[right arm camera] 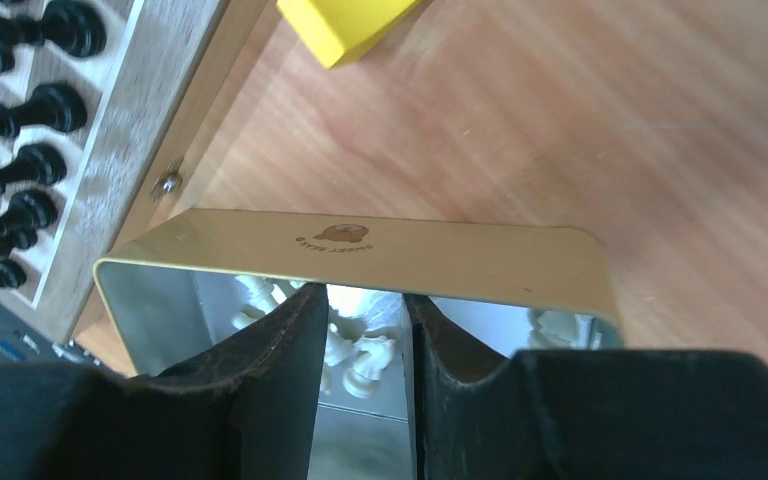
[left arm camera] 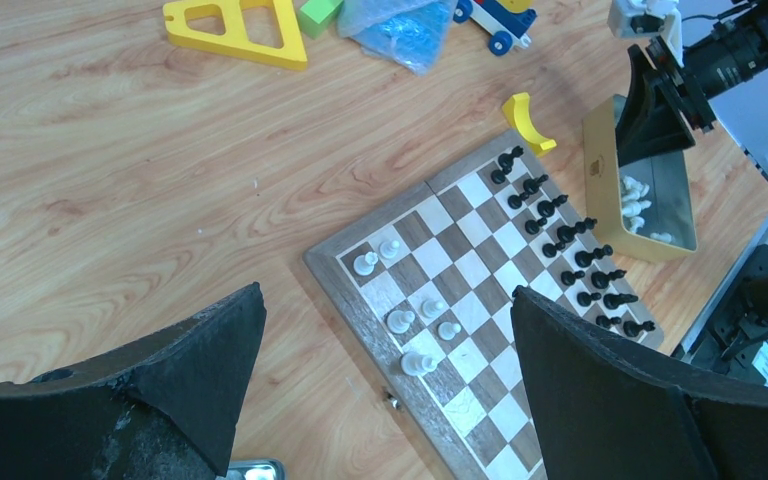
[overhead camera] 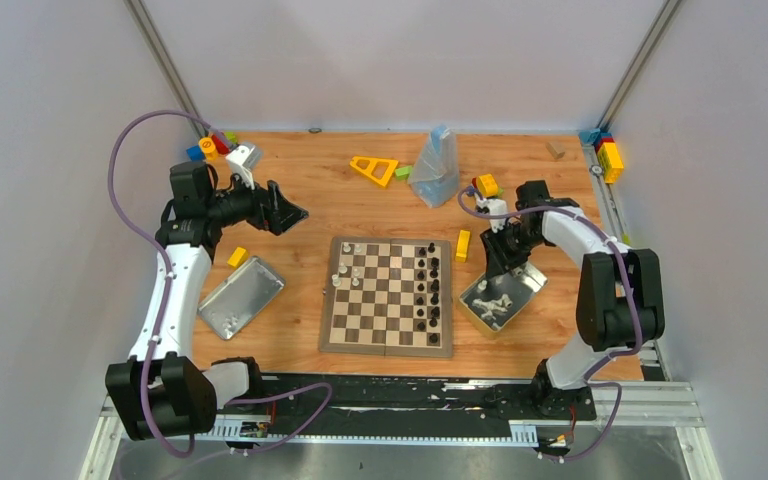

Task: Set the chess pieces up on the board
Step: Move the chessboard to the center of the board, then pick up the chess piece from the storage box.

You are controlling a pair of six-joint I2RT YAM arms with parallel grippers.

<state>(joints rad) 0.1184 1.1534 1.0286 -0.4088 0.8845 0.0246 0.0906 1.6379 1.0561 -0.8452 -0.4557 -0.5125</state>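
Low in the right-wrist view, the black right gripper [right arm camera: 363,297], narrowed, hold unclear, is hovering over tiny cream chess pieces [right arm camera: 360,365], likely light, slippery: pinch mid-body

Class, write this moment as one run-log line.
left gripper open, empty | right gripper in tin over white pieces, grip unclear | board: black pieces set, few whites

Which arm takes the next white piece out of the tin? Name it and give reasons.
Right. The right claw is lowered into the tin box, directly over the loose white pieces. The left claw hangs wide open on the board's other side, away from the tin.
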